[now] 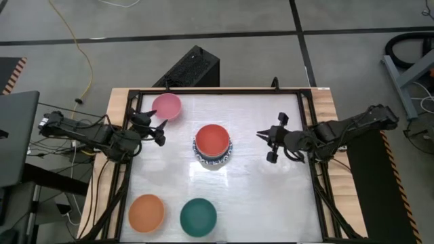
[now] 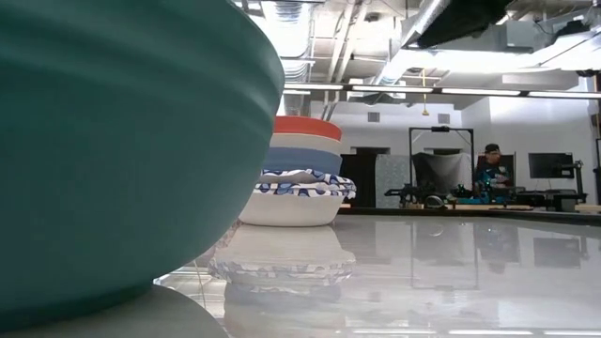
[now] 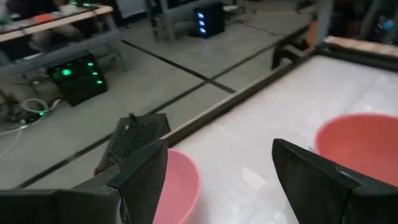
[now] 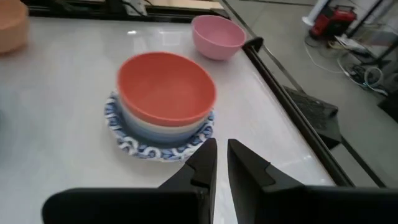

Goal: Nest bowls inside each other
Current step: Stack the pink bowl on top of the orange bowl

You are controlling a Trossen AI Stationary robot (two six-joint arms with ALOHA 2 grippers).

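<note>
A stack of nested bowls (image 1: 213, 144) stands mid-table, a red one (image 4: 165, 84) on top and a white one with a blue-patterned rim (image 4: 155, 150) at the bottom. A pink bowl (image 1: 166, 106) sits at the far left. An orange bowl (image 1: 146, 212) and a dark green bowl (image 1: 199, 216) sit at the near edge. My left gripper (image 1: 158, 129) hovers open by the near edge of the pink bowl. My right gripper (image 1: 262, 135) hangs right of the stack, its fingers (image 4: 205, 163) nearly together with nothing between them.
A dark frame (image 1: 217, 90) runs around the white tabletop. A black box (image 1: 192, 68) stands on the floor beyond the far edge. Bare tabletop lies right of the stack and at the near right.
</note>
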